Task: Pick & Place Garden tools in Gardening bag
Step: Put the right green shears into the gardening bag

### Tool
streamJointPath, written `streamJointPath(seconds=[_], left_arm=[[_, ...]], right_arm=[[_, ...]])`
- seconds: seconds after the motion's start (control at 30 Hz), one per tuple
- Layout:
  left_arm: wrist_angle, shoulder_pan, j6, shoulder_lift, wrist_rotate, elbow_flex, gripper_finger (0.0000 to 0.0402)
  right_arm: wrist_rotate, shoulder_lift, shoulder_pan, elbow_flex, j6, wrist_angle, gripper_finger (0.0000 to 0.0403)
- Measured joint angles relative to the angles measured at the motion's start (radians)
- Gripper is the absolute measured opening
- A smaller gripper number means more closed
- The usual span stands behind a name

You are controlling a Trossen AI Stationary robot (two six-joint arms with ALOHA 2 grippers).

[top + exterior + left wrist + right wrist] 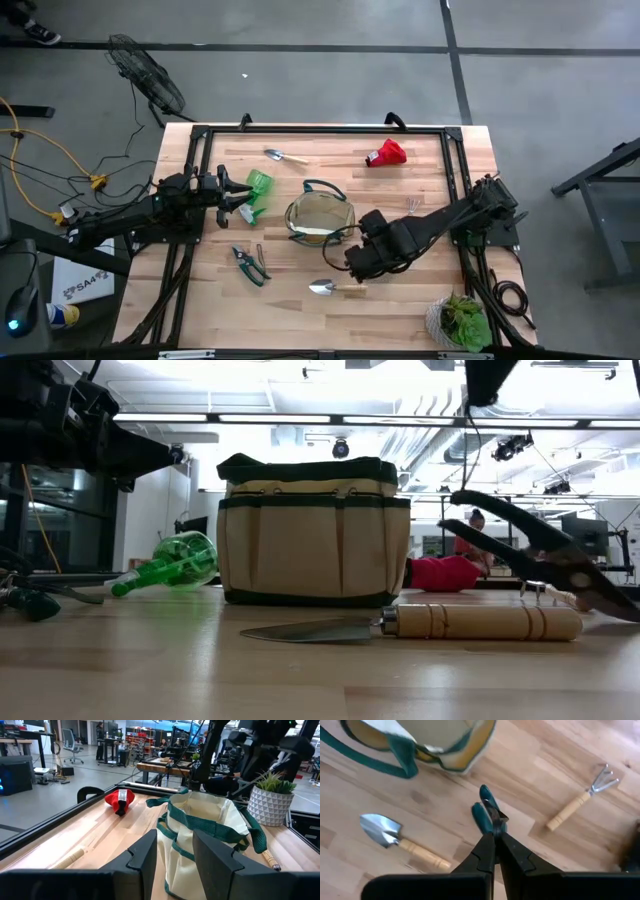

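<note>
Shears [487, 802] are clamped in my right gripper [496, 833], just beside the bag [315, 530] mid-table. Next, I reckon: lift over the rim, then release. My left gripper [238, 196] waits, fingers apart and empty, by the green piece [259, 184].

Pale wooden table [300, 310] ringed by a black frame. Leafy potted plant [460, 320] in a pale patterned pot at the near right corner. Black floor fan [145, 75] lying on the grey floor beyond the far left corner. Yellow cable [45, 150] snaking across the floor at left.
</note>
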Motion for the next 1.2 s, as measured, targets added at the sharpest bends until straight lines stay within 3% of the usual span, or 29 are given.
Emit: streamJointPath(seconds=[0.47,1.2], left_arm=[[0.000,0.000,0.000,0.000,0.000,0.000,0.0124],[0.000,0.000,0.000,0.000,0.000,0.000,0.0124]], right_arm=[[0.164,-0.144,-0.035,0.000,-0.119,-0.001,0.0004],[0.280,-0.246,-0.087,0.001,-0.390,0.003,0.0004]])
